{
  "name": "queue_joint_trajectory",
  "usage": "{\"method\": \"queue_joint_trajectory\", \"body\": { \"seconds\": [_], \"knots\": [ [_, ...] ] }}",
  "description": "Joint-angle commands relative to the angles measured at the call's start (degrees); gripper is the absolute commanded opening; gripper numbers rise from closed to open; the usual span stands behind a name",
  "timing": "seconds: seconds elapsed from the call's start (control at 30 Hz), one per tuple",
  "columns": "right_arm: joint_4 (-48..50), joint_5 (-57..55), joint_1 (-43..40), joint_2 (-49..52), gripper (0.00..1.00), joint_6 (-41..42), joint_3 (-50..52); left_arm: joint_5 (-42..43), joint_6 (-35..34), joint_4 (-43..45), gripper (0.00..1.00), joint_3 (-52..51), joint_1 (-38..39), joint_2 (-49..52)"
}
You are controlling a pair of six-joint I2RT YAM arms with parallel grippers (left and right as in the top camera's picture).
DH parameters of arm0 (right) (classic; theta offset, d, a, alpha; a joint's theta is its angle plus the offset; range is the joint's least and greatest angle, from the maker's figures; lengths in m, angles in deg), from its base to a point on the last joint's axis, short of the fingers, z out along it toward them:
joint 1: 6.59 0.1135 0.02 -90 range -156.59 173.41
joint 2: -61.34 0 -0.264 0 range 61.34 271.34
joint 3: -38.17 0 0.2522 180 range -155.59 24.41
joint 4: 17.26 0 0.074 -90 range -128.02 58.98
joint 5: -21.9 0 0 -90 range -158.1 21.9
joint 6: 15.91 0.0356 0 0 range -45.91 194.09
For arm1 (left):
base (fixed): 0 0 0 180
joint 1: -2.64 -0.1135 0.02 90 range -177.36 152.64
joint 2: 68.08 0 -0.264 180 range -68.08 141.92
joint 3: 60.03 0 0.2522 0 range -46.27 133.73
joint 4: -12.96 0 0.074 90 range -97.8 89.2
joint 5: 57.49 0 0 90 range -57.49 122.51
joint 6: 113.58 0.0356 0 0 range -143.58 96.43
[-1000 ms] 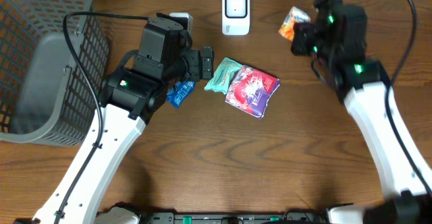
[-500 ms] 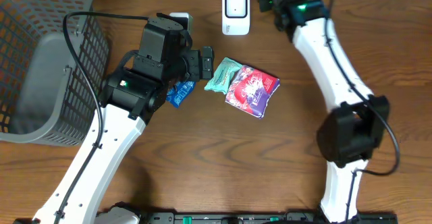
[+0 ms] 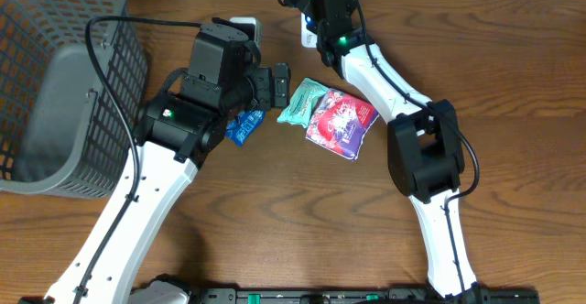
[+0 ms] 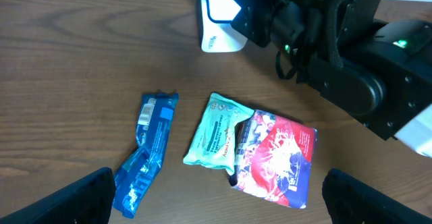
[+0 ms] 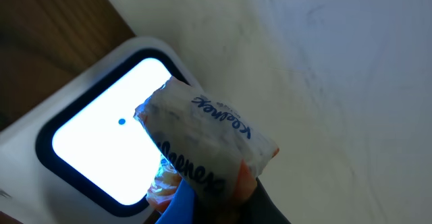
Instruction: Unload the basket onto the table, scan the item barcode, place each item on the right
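Right wrist view: the right claw [image 5: 216, 200] is clamped on a small tissue packet [image 5: 202, 143] and holds it just in front of the lit window of the white scanner [image 5: 88, 150], at the back edge of the worktop [image 3: 275, 212]. The left claw [image 3: 277, 82] hangs with its fingers spread wide apart above a blue packet [image 4: 145, 153], a teal packet [image 4: 214, 129] and a red packet [image 4: 277, 160] lying on the wood. A grey basket [image 3: 55, 84] stands at the far left.
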Motion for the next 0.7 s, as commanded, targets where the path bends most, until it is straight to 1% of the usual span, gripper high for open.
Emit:
{"method": "queue_joint_trajectory", "body": {
  "seconds": [0.0,0.1,0.23,0.33,0.47,0.67],
  "knots": [
    [0.68,-1.6,0.09,-0.33,0.01,0.22,-0.9,-0.74,-0.26,-0.11,0.98,1.09,-0.2,0.17],
    [0.96,-2.78,-0.26,-0.87,0.01,3.98,-1.01,-0.72,-0.28,-0.11,0.98,1.09,-0.2,0.17],
    [-0.87,-2.25,-2.32,-3.91,0.01,14.49,-1.01,-0.72,-0.26,-0.11,0.98,1.09,-0.2,0.17],
    [-3.89,-0.59,-5.88,-7.78,0.01,23.15,-1.03,-0.74,-0.26,-0.11,0.98,1.09,-0.2,0.17],
    [-10.23,0.7,-13.33,-13.4,0.01,32.54,-1.03,-0.72,-0.26,-0.11,0.98,1.09,-0.2,0.17],
    [-22.86,0.7,-27.3,-17.2,0.01,44.74,-1.03,-0.74,-0.26,-0.11,0.98,1.09,-0.2,0.17]
  ]
}}
